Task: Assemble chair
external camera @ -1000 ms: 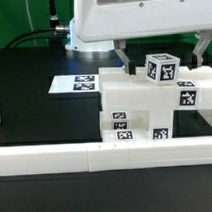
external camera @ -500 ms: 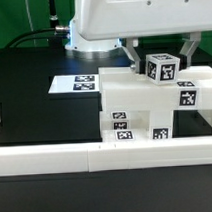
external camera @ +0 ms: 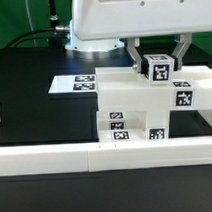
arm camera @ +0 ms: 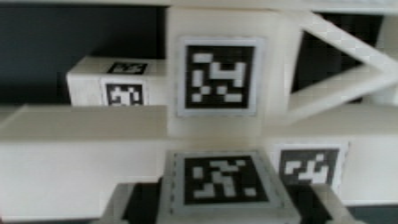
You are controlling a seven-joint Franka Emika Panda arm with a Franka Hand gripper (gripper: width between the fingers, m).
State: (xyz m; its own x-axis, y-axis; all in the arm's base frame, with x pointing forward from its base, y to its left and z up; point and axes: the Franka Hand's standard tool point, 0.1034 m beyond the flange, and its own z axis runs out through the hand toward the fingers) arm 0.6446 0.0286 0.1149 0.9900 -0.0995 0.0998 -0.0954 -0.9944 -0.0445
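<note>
Exterior view, near to far: a long low white border wall [external camera: 56,156] spans the lower frame; just behind it, right of centre, stands the partly built chair [external camera: 129,98], glossy white tagged blocks on the black table [external camera: 34,112]. At the chair's upper right the gripper [external camera: 159,68] is closed narrowly on a small tagged cube [external camera: 159,62], one finger against each side; the wrist view shows that cube [arm camera: 222,180] close up, a tagged upright [arm camera: 222,75] beyond. Farther back, left of centre, lies the marker board [external camera: 78,83].
</note>
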